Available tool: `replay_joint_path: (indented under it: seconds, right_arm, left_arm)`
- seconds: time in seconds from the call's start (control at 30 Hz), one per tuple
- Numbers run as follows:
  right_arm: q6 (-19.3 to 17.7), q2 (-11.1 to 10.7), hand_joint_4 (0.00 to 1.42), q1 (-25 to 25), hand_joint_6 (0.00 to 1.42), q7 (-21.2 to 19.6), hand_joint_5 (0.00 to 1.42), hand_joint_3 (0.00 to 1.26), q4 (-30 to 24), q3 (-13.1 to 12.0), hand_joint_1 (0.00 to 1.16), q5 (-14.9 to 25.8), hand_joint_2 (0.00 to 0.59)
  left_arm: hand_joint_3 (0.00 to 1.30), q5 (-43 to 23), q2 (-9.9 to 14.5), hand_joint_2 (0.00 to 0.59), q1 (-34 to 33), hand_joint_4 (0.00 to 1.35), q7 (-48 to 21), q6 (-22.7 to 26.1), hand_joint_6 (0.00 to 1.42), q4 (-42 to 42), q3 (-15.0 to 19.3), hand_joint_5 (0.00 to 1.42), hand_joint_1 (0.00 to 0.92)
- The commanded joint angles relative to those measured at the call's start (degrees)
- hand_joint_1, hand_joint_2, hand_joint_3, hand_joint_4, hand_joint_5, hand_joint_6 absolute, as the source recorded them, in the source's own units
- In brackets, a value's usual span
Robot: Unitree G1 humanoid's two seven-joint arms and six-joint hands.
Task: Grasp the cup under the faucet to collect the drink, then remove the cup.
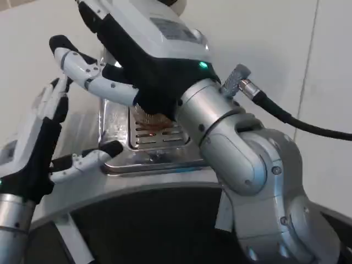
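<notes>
My right hand (132, 55) reaches in from the right, over the shiny metal drip tray (159, 144) of the drink machine. Its white and black fingers (82, 66) stretch out to the left. Under its palm a small brownish patch (154, 122) shows above the slotted grate; I cannot tell whether it is the cup or a reflection. The faucet is hidden behind the hand. My left hand (36, 146) stands upright at the left of the tray, with its fingers up, its thumb (88, 158) pointing toward the tray, and nothing in it.
The thick silver right forearm (242, 159) with a black cable (297, 122) crosses the middle of the picture. A curved grey and black edge (137, 192) runs below the tray. A white table top lies around the tray.
</notes>
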Motion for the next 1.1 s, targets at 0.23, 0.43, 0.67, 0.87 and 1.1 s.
replay_joint_path:
  seconds: [0.23,0.43,0.67,0.87,1.1]
  right_arm:
    - [-0.8,1.6,0.00,1.3,0.00,1.7,0.00,0.00,1.0,0.2,0.00,-0.3,0.530]
    - [-0.8,2.1,0.00,1.3,0.00,1.8,0.00,0.00,1.0,-0.1,0.00,-0.8,0.530]
    - [-1.6,2.0,0.00,1.2,0.00,1.8,0.00,0.00,1.9,-1.6,0.00,-0.2,0.540]
    - [-2.3,2.2,0.00,1.5,0.00,1.8,0.00,0.00,2.4,-2.4,0.01,-0.3,0.542]
    - [-2.8,1.9,0.00,2.0,0.00,1.6,0.00,0.00,2.6,-3.1,0.01,-0.6,0.543]
  left_arm:
    - [0.00,-0.5,-1.9,0.043,-2.9,0.00,0.1,-1.4,0.01,3.6,-2.3,0.00,0.321]
    - [0.00,-0.1,-3.1,0.041,-5.2,0.00,0.5,-1.3,0.04,5.7,-3.1,0.00,0.338]
    - [0.00,0.4,-3.9,0.061,-7.5,0.00,1.5,-0.8,0.04,7.4,-4.0,0.00,0.400]
    - [0.00,0.3,-4.7,0.061,-9.7,0.00,2.2,-0.6,0.05,9.6,-4.7,0.00,0.420]
    - [0.00,-0.3,-5.3,0.063,-11.5,0.00,1.8,-1.6,0.06,11.9,-5.1,0.02,0.424]
